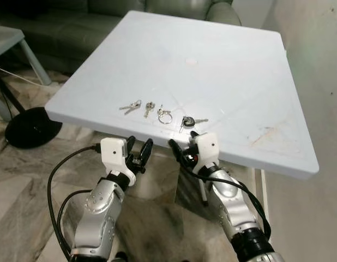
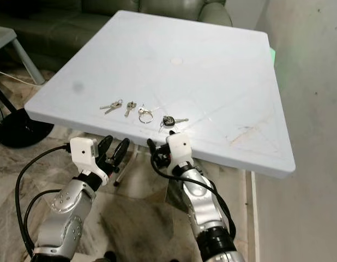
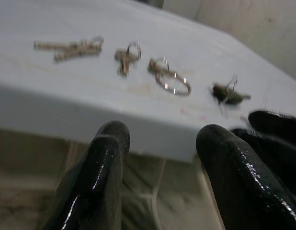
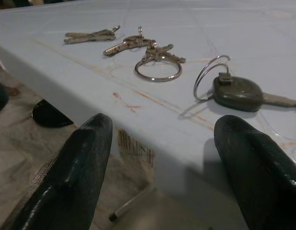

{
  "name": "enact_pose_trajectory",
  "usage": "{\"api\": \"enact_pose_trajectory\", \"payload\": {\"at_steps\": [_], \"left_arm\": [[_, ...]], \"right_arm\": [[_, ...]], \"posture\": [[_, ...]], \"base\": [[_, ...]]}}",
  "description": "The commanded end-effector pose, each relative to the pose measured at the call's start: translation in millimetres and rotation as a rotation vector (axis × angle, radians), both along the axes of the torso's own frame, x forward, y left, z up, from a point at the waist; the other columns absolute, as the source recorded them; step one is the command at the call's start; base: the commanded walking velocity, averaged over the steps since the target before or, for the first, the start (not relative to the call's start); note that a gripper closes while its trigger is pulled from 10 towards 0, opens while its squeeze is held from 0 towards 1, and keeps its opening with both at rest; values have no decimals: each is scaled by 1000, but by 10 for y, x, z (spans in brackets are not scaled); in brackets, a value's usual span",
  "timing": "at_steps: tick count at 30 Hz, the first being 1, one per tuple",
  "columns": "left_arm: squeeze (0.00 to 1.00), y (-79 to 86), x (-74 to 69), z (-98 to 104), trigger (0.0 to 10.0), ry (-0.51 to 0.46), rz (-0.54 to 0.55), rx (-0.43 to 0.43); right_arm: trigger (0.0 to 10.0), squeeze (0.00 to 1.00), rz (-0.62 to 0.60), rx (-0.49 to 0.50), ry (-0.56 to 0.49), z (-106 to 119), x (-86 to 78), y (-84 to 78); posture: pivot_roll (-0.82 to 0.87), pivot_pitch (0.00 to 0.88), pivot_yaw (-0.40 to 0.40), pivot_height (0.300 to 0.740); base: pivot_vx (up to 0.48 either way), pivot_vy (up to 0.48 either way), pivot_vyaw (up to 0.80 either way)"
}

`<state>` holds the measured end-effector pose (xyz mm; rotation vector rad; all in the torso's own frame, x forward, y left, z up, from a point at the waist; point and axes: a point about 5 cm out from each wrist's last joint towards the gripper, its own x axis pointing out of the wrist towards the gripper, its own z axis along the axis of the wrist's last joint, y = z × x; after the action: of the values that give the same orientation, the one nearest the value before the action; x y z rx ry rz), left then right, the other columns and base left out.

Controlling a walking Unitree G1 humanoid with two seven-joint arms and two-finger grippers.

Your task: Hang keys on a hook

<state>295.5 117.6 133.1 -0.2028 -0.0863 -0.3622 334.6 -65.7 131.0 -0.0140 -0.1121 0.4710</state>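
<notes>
My worktop [image 1: 223, 71] is smooth, matt pale plastic, scuffed in places. The keys [image 4: 138, 43] are bright metal; one [image 4: 236, 92] has a dull dark plastic head. My fingers [image 3: 97, 177] are glossy black rubber; the floor [image 1: 26, 180] looks like polished marble.

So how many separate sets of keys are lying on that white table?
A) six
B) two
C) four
C: four sets lie in a row near the table's front edge: a key pair, a small key, a ring with keys, and a black-headed key.

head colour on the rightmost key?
Dark, near black, on the rightmost key; clearest in the right wrist view.
</notes>
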Motion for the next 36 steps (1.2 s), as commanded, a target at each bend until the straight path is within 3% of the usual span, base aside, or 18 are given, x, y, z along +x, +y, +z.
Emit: {"api": "enact_pose_trajectory", "payload": {"at_steps": [1, 10, 36], "left_arm": [[0, 4, -39, 5, 10000, 13, 6, 1], [0, 31, -105, 29, 10000, 42, 18, -6], [0, 43, -145, 52, 10000, 67, 30, -16]], "right_arm": [[10000, 0, 5, 9, 19, 7, 10, 68], [10000, 0, -65, 87, 56, 150, 92, 293], [10000, 0, -400, 70, 54, 330, 234, 311]], "posture": [[208, 305, -76, 740], [224, 320, -79, 740], [239, 324, -76, 740]], "base": [[0, 0, 0], [0, 0, 0], [0, 0, 0]]}}
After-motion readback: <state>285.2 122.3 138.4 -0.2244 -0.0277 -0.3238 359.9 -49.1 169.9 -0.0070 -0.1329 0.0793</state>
